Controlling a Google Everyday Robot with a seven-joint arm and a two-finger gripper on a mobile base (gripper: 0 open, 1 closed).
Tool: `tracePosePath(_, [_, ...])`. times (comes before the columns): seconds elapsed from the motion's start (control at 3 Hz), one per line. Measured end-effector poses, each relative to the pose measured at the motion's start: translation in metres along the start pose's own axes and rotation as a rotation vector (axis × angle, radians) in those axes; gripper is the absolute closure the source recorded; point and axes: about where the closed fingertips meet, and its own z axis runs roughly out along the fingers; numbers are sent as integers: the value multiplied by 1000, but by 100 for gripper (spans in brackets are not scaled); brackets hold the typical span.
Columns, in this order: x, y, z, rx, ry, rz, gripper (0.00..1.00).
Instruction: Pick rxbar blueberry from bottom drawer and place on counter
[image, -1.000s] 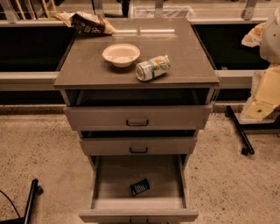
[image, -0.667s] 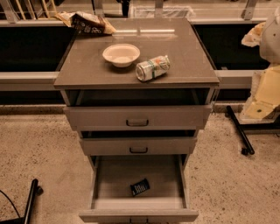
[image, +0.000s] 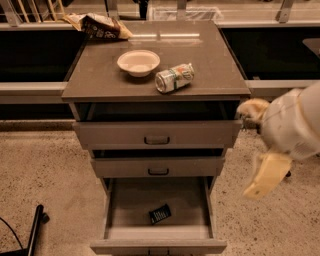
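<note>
Step in hand: the approach is being made; the grasp is not yet begun, judging by how things are lying.
Gripper: the gripper (image: 265, 142) is hanging at the right of the cabinet, level with the upper two drawers, outside them and well apart from the bar. It is open.
Snack bar: the dark blue bar (image: 160, 214) is lying flat and askew on the floor of the bottom drawer (image: 125, 227), near its middle, touching no wall.
Bottom drawer: it is standing pulled far out toward the near side and is holding nothing but the bar.
Middle drawer (image: 157, 166): it is standing slightly out; its inside is hidden.
Top drawer (image: 157, 134): it is also standing out a little, showing only a dark gap.
Counter (image: 210, 70): it is carrying a pale bowl (image: 138, 62) that looks empty, a can (image: 174, 78) lying on its side just right of the bowl, and a snack bag (image: 100, 26) at the far left corner.
Next move: the gripper is needing to swing left and go down into the bottom drawer, under the jutting middle drawer, coming over the bar.
Placing: the right and near-left parts of the counter are looking free.
</note>
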Motion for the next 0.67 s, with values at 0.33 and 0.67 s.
tracePosePath(0.33, [2,29,25,-61,-43,-35,0])
tracePosePath(0.67, [0,28,21,-48,-74,-45,0])
